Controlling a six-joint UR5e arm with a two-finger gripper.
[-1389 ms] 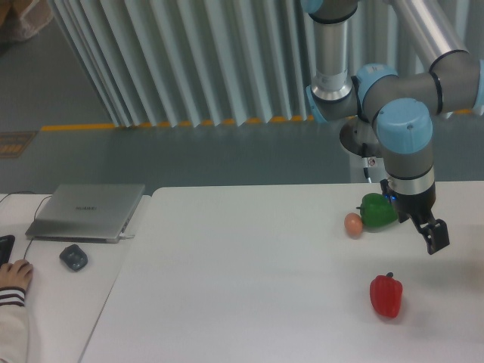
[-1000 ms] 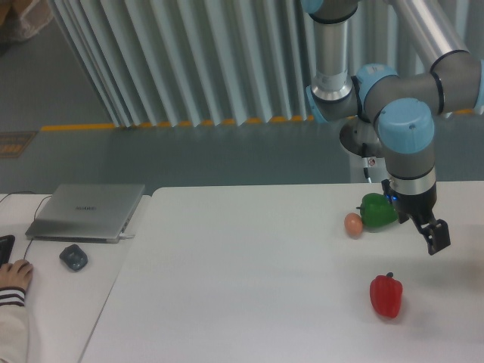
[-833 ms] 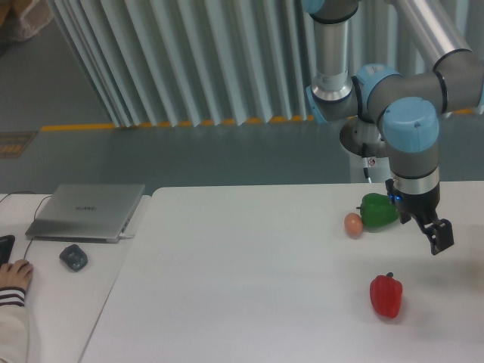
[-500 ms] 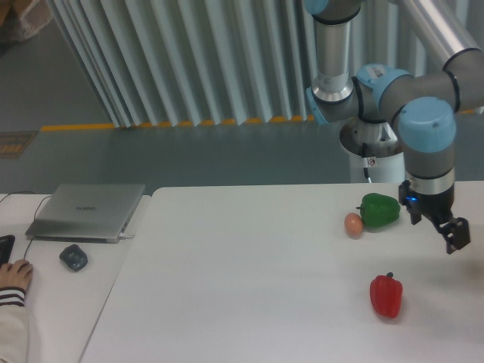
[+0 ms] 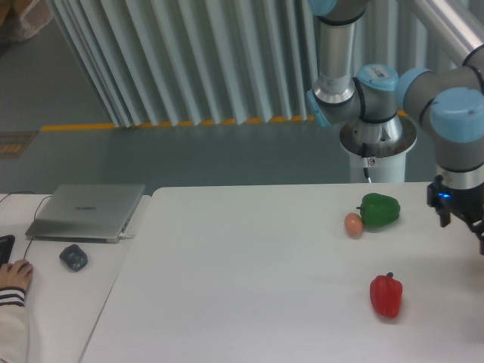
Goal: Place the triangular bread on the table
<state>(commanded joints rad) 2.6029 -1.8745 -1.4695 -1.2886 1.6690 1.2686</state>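
Observation:
The triangular bread does not show in the camera view. The white table [image 5: 249,295] fills the lower part of the frame. My gripper [image 5: 479,236] hangs above the table's right side and is cut off by the frame's right edge, so only its dark wrist and a bit of its fingers show. The jaws are open. It is to the right of the green pepper and up and right of the red pepper.
A green pepper [image 5: 379,209] and a small orange-brown egg [image 5: 353,223] lie at the back right, a red pepper [image 5: 386,296] nearer the front. On the left desk are a laptop [image 5: 87,211], a mouse [image 5: 73,257] and a person's hand [image 5: 13,276].
The arm has swung to the right, away from the green pepper, carrying the gripper to the frame's right edge. The peppers and the egg have not moved.

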